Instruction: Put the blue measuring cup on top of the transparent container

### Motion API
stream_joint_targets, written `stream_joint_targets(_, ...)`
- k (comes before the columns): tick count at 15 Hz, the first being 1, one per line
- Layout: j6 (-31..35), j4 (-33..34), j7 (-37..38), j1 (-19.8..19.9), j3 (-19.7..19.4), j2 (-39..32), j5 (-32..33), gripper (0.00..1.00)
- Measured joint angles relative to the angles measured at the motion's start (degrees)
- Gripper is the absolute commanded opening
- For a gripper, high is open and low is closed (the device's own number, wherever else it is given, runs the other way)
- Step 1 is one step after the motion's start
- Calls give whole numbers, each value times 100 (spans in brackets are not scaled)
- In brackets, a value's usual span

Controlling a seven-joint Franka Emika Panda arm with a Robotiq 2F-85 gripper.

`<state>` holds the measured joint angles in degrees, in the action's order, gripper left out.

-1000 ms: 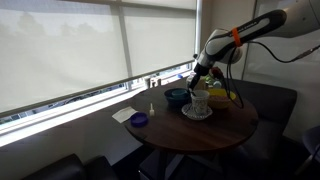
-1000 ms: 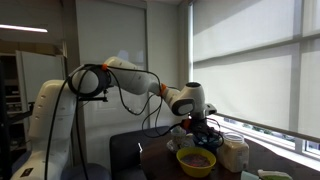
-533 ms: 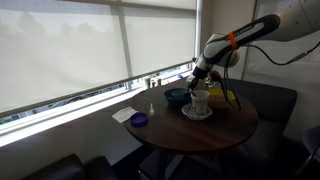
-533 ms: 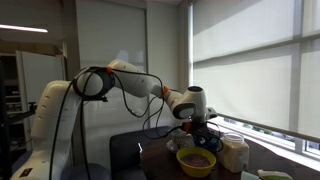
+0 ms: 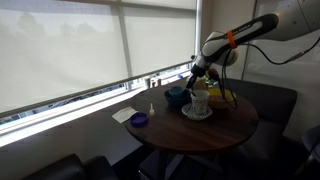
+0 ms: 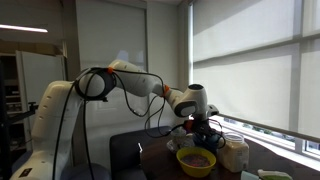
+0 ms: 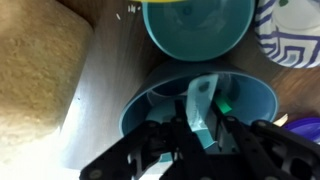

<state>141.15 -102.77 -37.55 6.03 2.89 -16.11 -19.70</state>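
Note:
In the wrist view the blue measuring cup (image 7: 150, 105) lies right under my gripper (image 7: 200, 126), a round teal-blue cup inside a larger blue bowl. A pale teal strip of the cup stands upright between the two black fingers, and the jaws are shut on it. In both exterior views the gripper (image 5: 191, 82) (image 6: 203, 128) hangs low over the dishes at the table's window side. A small pale see-through thing (image 5: 151, 108) that looks like the transparent container stands apart near the table's edge, well away from the gripper.
Another teal bowl (image 7: 197, 27) sits just beyond the cup. A white cup on a patterned saucer (image 5: 200, 103) stands close by, with a yellow bowl (image 6: 196, 160) beside it. A purple dish (image 5: 139, 120) and a white napkin (image 5: 122, 115) lie at the round table's rim.
The jaws have closed onto the cup's pale teal strip. The arm has hardly moved over the dishes.

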Motion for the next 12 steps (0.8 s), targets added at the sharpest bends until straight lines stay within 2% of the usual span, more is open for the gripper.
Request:
stream_joint_targets(4, -52, 448, -88, 75, 92, 35, -43, 6)
stream_joint_targets(6, -450, 857, -304, 191, 116, 99, -140, 6)
stream_joint_targets(10, -2165, 1894, -1121, 511, 55, 369, -161, 6)
stream_joint_targets(12, -3115, 2329, -1287, 542, -103, 469, 204, 6)
